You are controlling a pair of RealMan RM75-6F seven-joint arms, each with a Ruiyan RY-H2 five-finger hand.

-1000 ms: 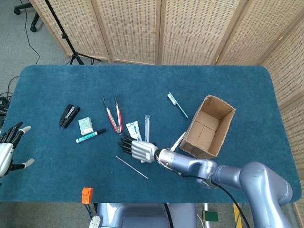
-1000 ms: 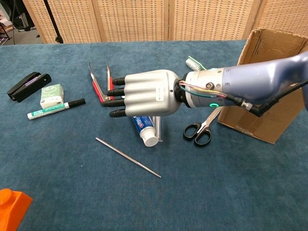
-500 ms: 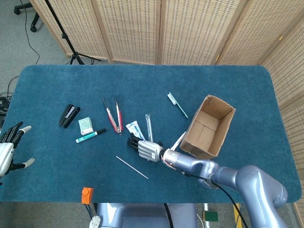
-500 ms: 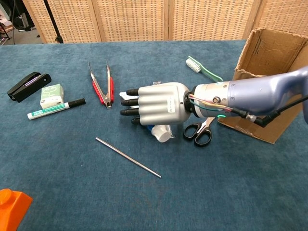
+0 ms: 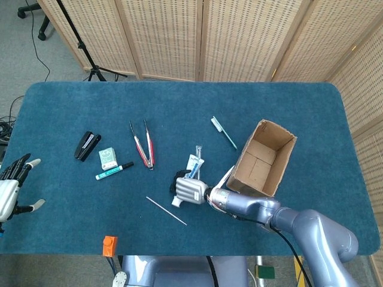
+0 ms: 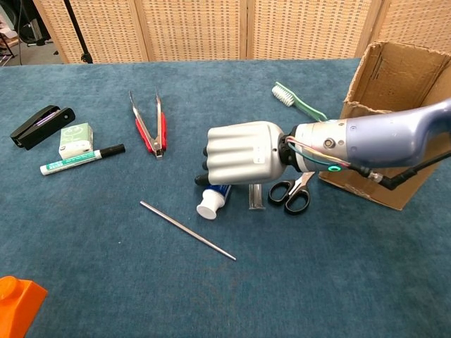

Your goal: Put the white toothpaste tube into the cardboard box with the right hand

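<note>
- Orange block [image 6: 17, 303] at the near left edge, about 7 o'clock from the table's middle.
- Thin metal rod [image 6: 187, 230] lying slantwise just nearer than the right hand.
- Right hand [image 6: 242, 155] knuckles up at mid-table, fingers curled down over the tube [image 6: 210, 202]; cap end pokes out nearside, tail end shows beyond the hand in the head view [image 5: 194, 164]. Cannot tell whether lifted off the cloth.
- Clear stick [image 6: 256, 196] jutting from under the hand, beside the tube.
- Scissors [image 6: 291, 194] at 3 o'clock of the hand, touching the box's near corner.
- Box [image 6: 394, 84] open-topped at 2 o'clock of the hand.
- Marker [image 6: 81, 160], green packet [image 6: 74, 139], stapler [image 6: 41, 125] grouped at 9 o'clock.
- Tongs [image 6: 149, 123] at 11 o'clock of the hand.
- Toothbrush [image 6: 299, 102] at 1 o'clock, by the box.
- Left hand [image 5: 11, 188] over the table's left part, fingers spread, holding nothing.
</note>
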